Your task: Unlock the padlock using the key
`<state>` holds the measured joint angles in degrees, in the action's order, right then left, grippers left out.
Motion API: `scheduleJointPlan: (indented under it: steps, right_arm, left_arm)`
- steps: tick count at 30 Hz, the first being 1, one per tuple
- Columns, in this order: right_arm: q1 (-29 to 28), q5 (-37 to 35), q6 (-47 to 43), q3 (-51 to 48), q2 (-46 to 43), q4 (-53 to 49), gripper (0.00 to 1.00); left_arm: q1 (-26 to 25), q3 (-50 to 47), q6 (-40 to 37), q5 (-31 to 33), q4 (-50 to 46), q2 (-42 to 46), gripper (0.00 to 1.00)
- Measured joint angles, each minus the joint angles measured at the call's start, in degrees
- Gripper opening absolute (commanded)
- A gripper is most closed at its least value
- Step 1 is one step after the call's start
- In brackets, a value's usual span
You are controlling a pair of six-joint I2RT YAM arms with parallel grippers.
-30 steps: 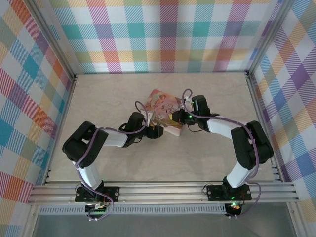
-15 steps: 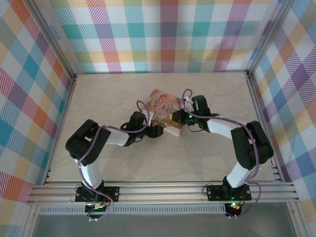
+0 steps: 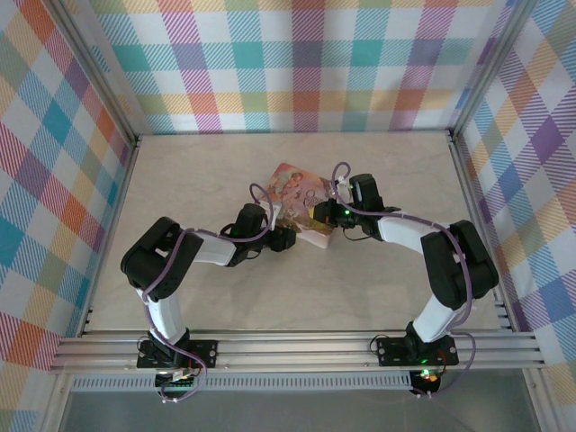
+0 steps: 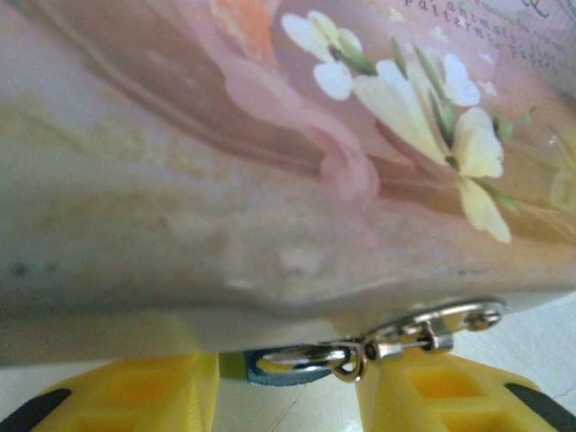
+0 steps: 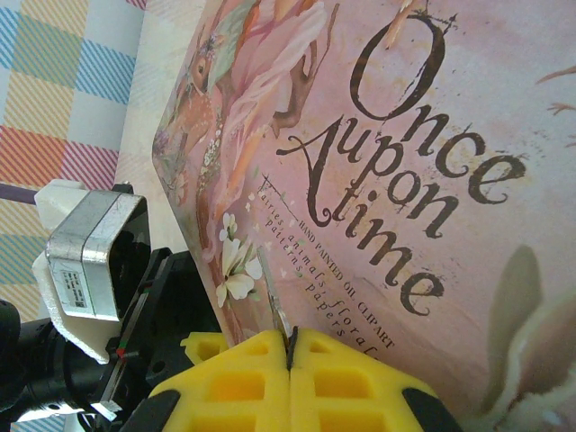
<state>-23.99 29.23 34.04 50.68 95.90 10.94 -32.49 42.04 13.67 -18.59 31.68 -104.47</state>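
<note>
From above: pink tin (image 3: 297, 191) mid-desk (image 3: 198, 180), left tool (image 3: 286, 238) at its near edge, right tool (image 3: 319, 216) at its right corner, the two close together.

At the left wrist: left tool (image 4: 288, 396) part-way apart, yellow fingers (image 4: 135, 396) either side of the padlock (image 4: 270, 364). Teal body low under the tin's wall, silvery shackle along its lower edge; contact with the fingers unclear.

At the right wrist: right tool (image 5: 290, 346) pinched tight on the key (image 5: 275, 306), thin grey blade poking up over the tin's lettered lid.
</note>
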Motion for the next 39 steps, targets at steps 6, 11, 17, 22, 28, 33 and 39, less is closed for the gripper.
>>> scheduleJointPlan:
  steps: [6,11,17,22,28,33,39]
  right_arm:
    - [0.00,0.00,0.00,0.00,-0.02,0.00,0.01]
    - [0.00,0.00,0.00,0.00,-0.07,-0.07,0.01]
    - [0.00,0.00,0.00,0.00,-0.09,-0.11,0.01]
    - [0.00,0.00,0.02,0.00,-0.22,-0.39,0.01]
    - [-0.02,0.00,0.02,-0.09,-0.39,-0.68,0.01]
    - [-0.04,-0.02,0.02,-0.20,-0.50,-0.70,0.01]
    - [-0.04,-0.46,-0.04,-0.37,-1.31,-1.60,0.01]
  left_arm:
    - [-0.24,0.09,0.00,0.04,-0.07,0.00,0.40]
    - [-0.63,0.22,0.00,0.22,-0.20,0.00,0.40]
    - [-1.49,0.59,0.00,0.28,-0.46,0.00,0.40]
    - [-1.84,0.92,0.00,1.07,-1.01,-0.02,0.37]
    - [-2.03,0.98,0.02,1.31,-1.09,-0.02,0.33]
    - [-2.16,1.09,0.24,1.53,-1.09,-0.02,0.29]
    - [-2.47,1.18,1.51,1.51,-1.14,0.04,0.28]
